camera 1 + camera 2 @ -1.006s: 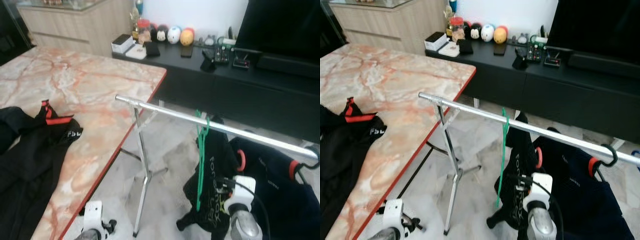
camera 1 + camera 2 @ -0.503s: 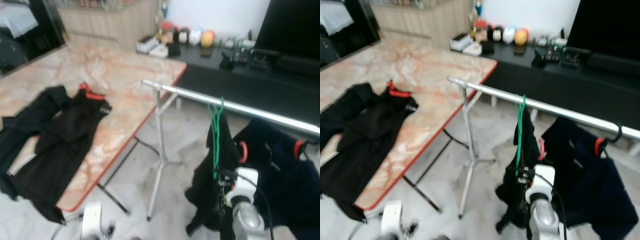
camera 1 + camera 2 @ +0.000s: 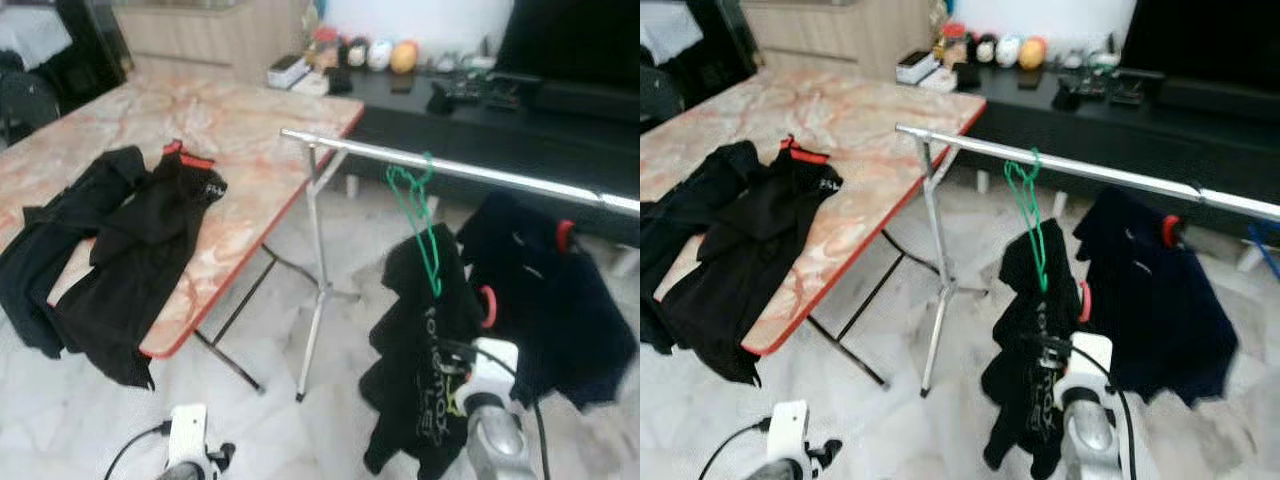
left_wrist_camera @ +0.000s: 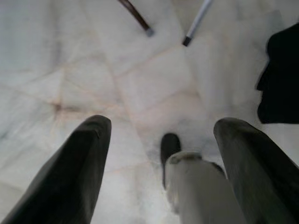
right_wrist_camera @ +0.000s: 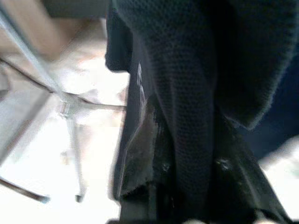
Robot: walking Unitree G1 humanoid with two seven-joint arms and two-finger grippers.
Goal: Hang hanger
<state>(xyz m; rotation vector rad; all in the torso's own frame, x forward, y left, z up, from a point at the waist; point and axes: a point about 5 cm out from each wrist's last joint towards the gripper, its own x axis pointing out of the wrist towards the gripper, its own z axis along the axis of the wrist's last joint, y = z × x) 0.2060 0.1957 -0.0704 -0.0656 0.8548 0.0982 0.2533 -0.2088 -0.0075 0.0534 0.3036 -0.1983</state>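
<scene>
Marble floor; wiry green hanger [image 3: 422, 215] hooks chrome rail [image 3: 470, 171].

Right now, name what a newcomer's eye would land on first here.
The bright green hanger hooked on the silver rail, with a black printed garment drooping beside it and the right gripper shut on the cloth. Next, the black clothes sprawled across the marble table to the left.
</scene>
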